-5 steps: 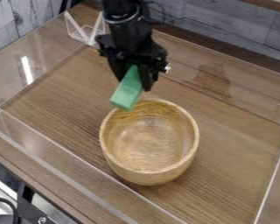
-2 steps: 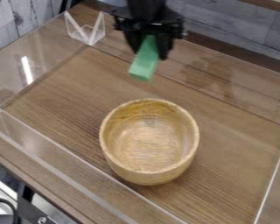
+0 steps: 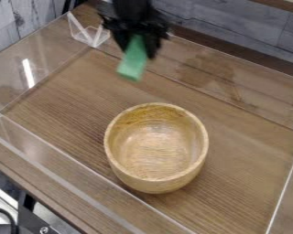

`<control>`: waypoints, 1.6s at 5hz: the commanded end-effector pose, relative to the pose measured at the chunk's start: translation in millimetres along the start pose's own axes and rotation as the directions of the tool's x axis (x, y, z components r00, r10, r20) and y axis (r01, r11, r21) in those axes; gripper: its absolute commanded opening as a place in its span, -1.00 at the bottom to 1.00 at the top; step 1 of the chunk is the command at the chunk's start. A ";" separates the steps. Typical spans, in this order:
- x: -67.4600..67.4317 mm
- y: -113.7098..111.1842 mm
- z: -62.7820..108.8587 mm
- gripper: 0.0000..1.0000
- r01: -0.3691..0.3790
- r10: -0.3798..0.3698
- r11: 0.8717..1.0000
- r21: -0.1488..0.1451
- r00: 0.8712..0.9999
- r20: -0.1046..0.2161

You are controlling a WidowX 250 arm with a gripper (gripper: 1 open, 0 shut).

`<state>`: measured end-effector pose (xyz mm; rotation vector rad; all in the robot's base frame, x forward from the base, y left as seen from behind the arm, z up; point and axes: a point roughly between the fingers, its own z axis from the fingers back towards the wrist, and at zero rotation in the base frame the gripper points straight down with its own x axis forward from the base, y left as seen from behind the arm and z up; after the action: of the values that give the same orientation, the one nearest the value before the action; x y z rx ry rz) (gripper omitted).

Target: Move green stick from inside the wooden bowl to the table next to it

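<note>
We have the gripper [image 3: 135, 44] clamped on the stick [image 3: 132, 60], which hangs tilted above the table [image 3: 66, 103], toward its far edge. The stick is outside the bowl [image 3: 157, 147], beyond its rim and apart from it. We see the bowl upright on the table, nearer the near edge, with bare wood showing inside.

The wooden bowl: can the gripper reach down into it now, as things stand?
Probably yes: the bowl is open on top and nothing stands over it, though the gripper hangs beyond it, holding the green stick.
</note>
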<state>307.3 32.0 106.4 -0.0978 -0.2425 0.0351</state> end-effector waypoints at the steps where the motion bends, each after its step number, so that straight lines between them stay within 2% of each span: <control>1: 0.3 -35.8 12.1 -1.00 0.050 -0.050 0.999 -0.008 0.996 0.070; 3: 7.5 44.6 15.9 -1.00 0.016 -0.021 0.999 0.051 0.995 0.093; 5: 0.4 -36.1 4.1 -1.00 0.123 -0.122 0.992 -0.002 0.988 0.099; 7: 4.6 45.7 9.0 -1.00 0.070 -0.076 0.996 0.059 0.990 0.117; 8: 2.5 5.5 6.4 -1.00 0.122 -0.124 0.992 0.030 0.985 0.123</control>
<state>303.6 33.3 96.2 -0.0771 -0.3147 -0.0906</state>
